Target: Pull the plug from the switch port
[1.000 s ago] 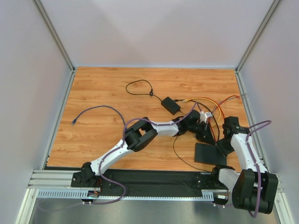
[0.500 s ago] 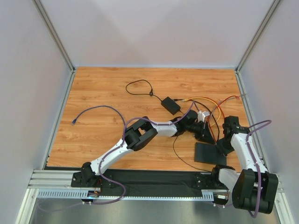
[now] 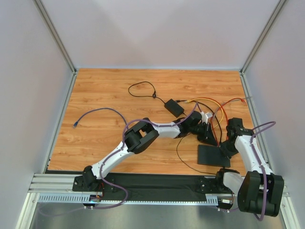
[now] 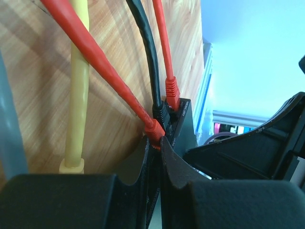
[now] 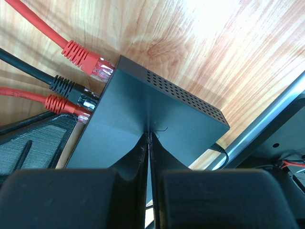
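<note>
The switch (image 3: 213,155), a flat black box, lies at the right front of the table. In the right wrist view the switch (image 5: 157,109) has a red plug (image 5: 86,56), a black plug (image 5: 66,87) and a second red plug (image 5: 59,102) along its left edge. My left gripper (image 3: 208,134) is shut on the near red plug (image 4: 155,130) right at the switch's edge (image 4: 183,119). My right gripper (image 3: 228,147) is shut, and its fingertips (image 5: 148,138) rest on the switch's top.
A black power-adapter brick (image 3: 174,108) with a thin black cord lies behind the arms. Red, orange and yellow cables (image 3: 209,101) curve from the switch toward the right wall. A loose blue cable (image 3: 97,111) lies at the left. A yellow cable (image 4: 78,86) runs beside the left gripper.
My left gripper has shifted a little toward the back of the table. The switch and the right arm have barely moved.
</note>
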